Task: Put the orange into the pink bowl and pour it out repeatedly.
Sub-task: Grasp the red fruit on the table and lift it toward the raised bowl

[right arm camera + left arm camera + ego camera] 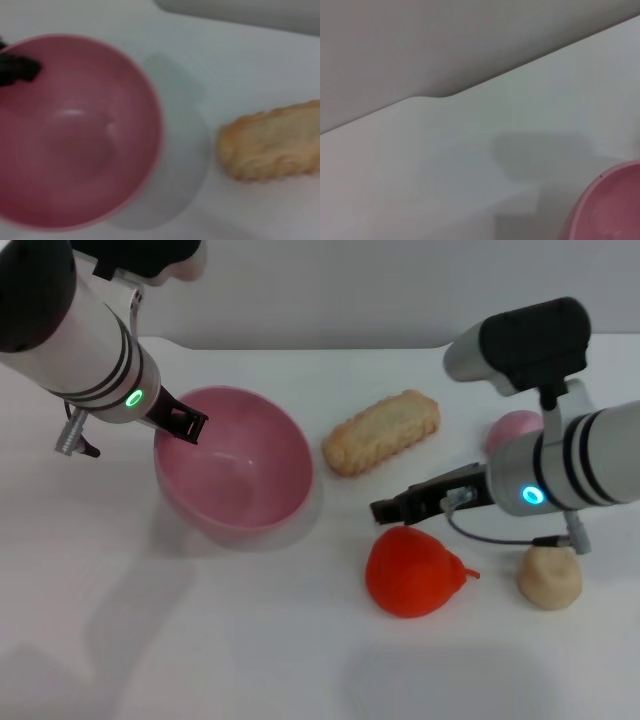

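A: Right gripper (385, 509)? 
B: Fingers look half-open, holding nothing, just above the orange (412, 570) at its 12 o'clock.
A: Handling? 
B: Likely light, rigid, bumpy; grip its widest part. Left gripper (186, 424) clamps the pink bowl (235, 468) rim.

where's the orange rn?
In the head view the orange lies on the white table on the robot's right, just below the right claw, between the empty pink bowl and a tan lump.
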